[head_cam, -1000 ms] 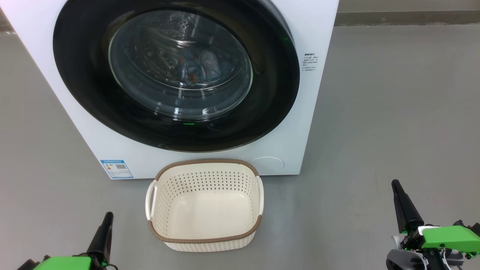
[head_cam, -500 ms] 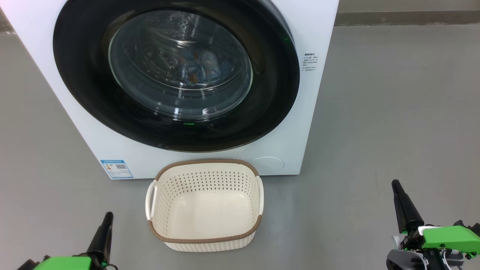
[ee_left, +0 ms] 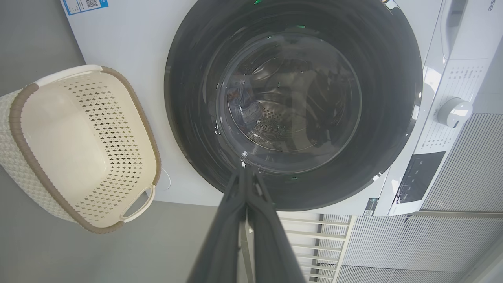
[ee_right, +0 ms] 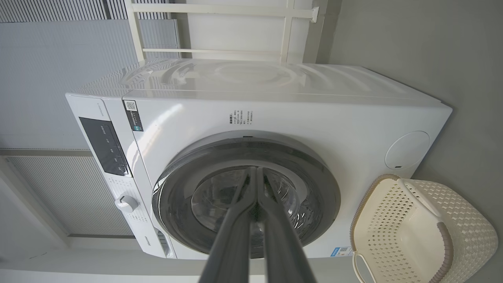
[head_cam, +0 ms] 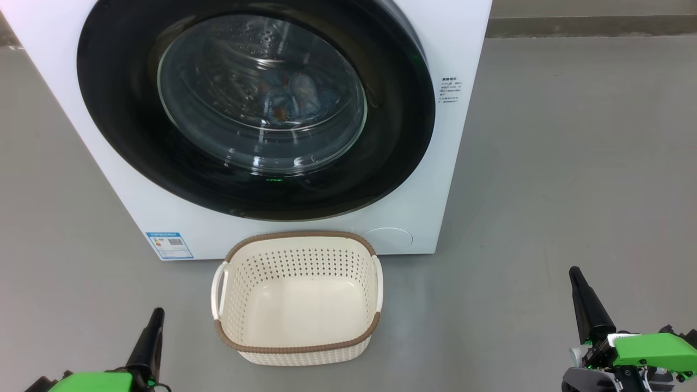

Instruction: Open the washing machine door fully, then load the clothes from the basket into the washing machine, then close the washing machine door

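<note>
- Grey floor [head_cam: 544, 163] all round, pale slatted wall [ee_left: 463, 165] at the right of the left wrist view. Where's the door?
- washing machine door [head_cam: 125, 136]: glossy black ring, upper centre-left of the head view, lying flat against the white front. Shut.
- Clothes?
- clothes [head_cam: 291, 100] show through the glass window [head_cam: 218, 109]: a blue bundle with orange-brown spots, low in the steel drum [head_cam: 245, 49], upper centre of frame. Can't pick out a cream piece.
- Basket?
- basket [head_cam: 298, 348] stands on the floor at lower centre, just in front of the washing machine [head_cam: 468, 43], far rim just below the door's lower edge in frame. Bare cream bottom showing, brown rim, a handle each side.
- Your grippers?
- left gripper [head_cam: 158, 313] at the lower left corner, pinched to one dark point, holding nothing. In my left wrist view the two fingers [ee_left: 220, 236] meet at their tips, lower centre of frame. right gripper [head_cam: 573, 270] at the lower right, also pressed closed with nothing in it, green housing [head_cam: 653, 348] below it. Both well apart from the basket, one each side.
- Anything else?
- blue label sticker [head_cam: 169, 245] at the front's lower left, round white cap [head_cam: 388, 238] just past the basket's far right corner, small printed label [head_cam: 451, 90] right of the door. White knob [ee_left: 454, 112] and dark panel [ee_left: 418, 177] at the right of the left wrist view.
</note>
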Available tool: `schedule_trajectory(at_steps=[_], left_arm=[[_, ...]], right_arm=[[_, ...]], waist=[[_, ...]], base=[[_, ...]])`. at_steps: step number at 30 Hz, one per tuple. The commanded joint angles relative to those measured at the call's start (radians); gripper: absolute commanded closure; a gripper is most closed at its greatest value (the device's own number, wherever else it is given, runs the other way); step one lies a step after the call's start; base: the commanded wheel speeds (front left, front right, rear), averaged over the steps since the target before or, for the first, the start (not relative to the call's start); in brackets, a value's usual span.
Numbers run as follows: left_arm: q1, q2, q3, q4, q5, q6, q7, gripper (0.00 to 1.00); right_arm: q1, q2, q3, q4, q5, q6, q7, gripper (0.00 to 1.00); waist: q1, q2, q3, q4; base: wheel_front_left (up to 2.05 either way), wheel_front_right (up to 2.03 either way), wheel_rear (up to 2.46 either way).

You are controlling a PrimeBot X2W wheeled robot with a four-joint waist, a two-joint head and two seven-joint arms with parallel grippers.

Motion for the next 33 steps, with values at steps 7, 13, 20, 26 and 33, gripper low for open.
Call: schedule_trajectory(at_steps=[7, 13, 20, 26, 33], left_arm=[[-0.048, 0.016, 0.035, -0.025, -0.008, -0.002, 0.007, 1.00], [-0.048, 0.016, 0.035, -0.025, -0.008, -0.002, 0.007, 1.00], [-0.048, 0.016, 0.035, -0.025, -0.008, -0.002, 0.007, 1.00], [-0.048, 0.016, 0.035, -0.025, -0.008, -0.002, 0.007, 1.00], [-0.048, 0.016, 0.035, -0.025, -0.008, -0.002, 0.007, 1.00]], right_arm=[[-0.013, -0.001, 0.023, -0.029, 0.004, 0.001, 0.006, 1.00], [-0.013, -0.001, 0.022, -0.029, 0.004, 0.001, 0.006, 1.00], [-0.013, -0.001, 0.022, -0.029, 0.004, 0.001, 0.006, 1.00], [-0.013, -0.001, 0.022, -0.029, 0.004, 0.001, 0.007, 1.00], [-0.013, -0.001, 0.022, -0.029, 0.004, 0.001, 0.007, 1.00]], waist=[[-0.0001, 0.0000, 0.000, 0.000], [-0.0001, 0.0000, 0.000, 0.000], [-0.0001, 0.0000, 0.000, 0.000], [-0.0001, 0.0000, 0.000, 0.000], [-0.0001, 0.0000, 0.000, 0.000]], base=[[0.00, 0.00, 0.00], [0.00, 0.00, 0.00], [0.00, 0.00, 0.00], [0.00, 0.00, 0.00], [0.00, 0.00, 0.00]])
